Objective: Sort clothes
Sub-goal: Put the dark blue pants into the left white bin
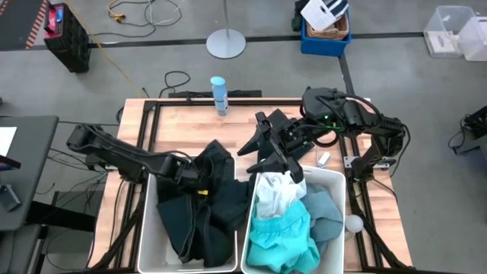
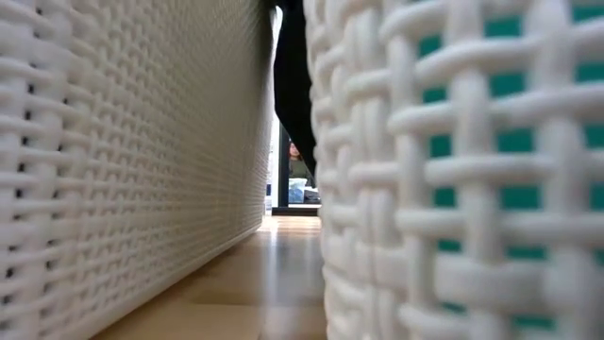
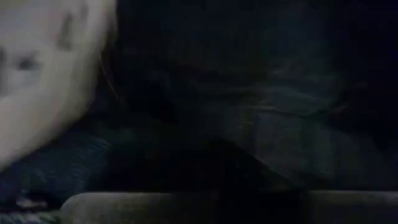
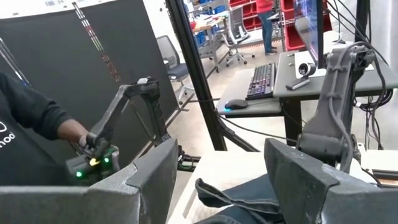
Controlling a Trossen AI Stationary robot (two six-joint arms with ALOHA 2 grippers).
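Note:
A heap of black and dark green clothes (image 1: 205, 205) fills the left white bin (image 1: 148, 228) and spills over its far rim onto the table. White (image 1: 275, 190), turquoise (image 1: 281, 236) and pale grey-blue (image 1: 323, 213) clothes lie in the right white bin (image 1: 337, 176). My left gripper (image 1: 199, 176) is sunk in the dark heap at the left bin's far end, and its wrist view shows mostly dark cloth (image 3: 249, 124). My right gripper (image 1: 249, 158) is open above the table, just beyond the gap between the bins. Dark cloth (image 4: 230, 196) shows low between its fingers.
A slim blue bottle (image 1: 218, 93) stands at the table's far edge. A small white ball (image 1: 354, 223) lies to the right of the right bin. In the low view, dark cloth (image 2: 293, 85) hangs into the narrow gap between the two bin walls. A person's arm (image 4: 37, 118) shows beyond the table.

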